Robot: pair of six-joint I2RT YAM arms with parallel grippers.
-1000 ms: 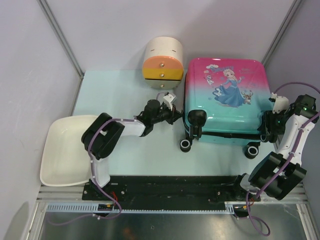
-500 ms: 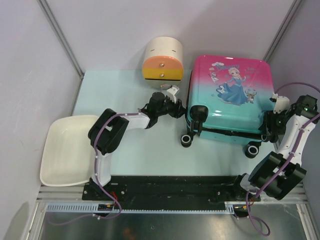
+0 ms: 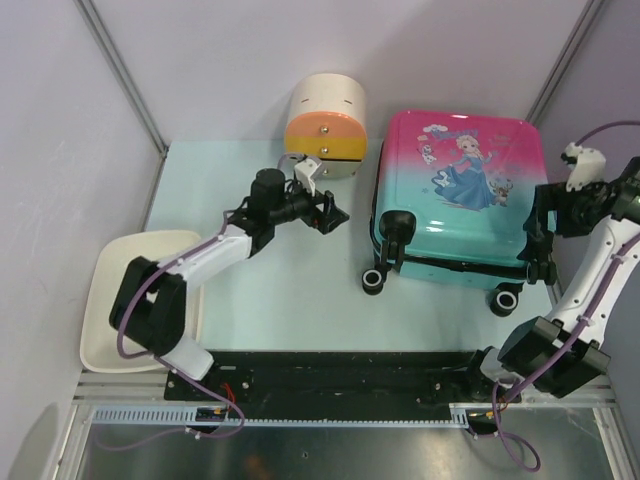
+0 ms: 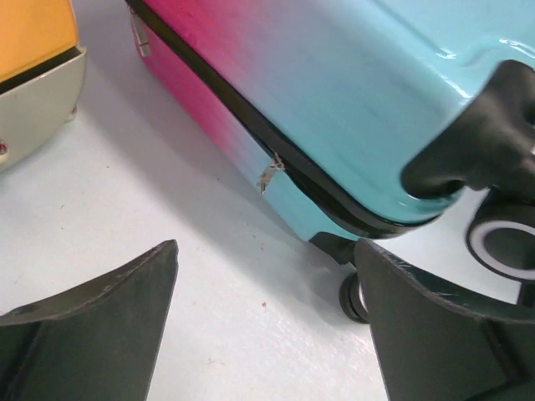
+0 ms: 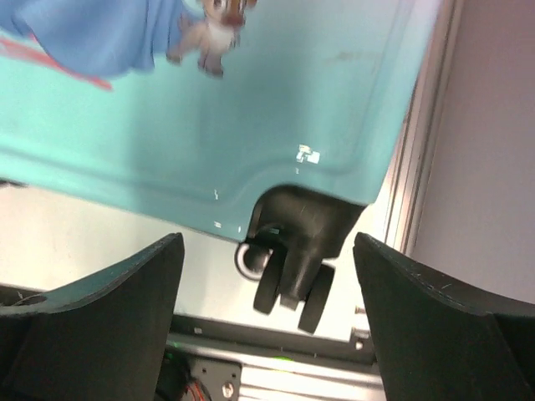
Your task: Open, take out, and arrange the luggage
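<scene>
Your left pincer [image 3: 330, 212] [image 4: 266, 276] is spread wide and holds nothing. It hangs just left of the teal-to-pink hard-shell suitcase [image 3: 455, 200] with a cartoon princess print, clear of its shell. Your right pincer [image 3: 538, 240] [image 5: 267, 242] is also wide open and empty, at the suitcase's right near corner by a black wheel [image 5: 284, 288]. The suitcase lies flat and closed on the pale blue worktop [image 3: 260, 300], wheels toward the arm bases, beside the cream cylindrical box with orange-yellow drawers [image 3: 325, 125].
</scene>
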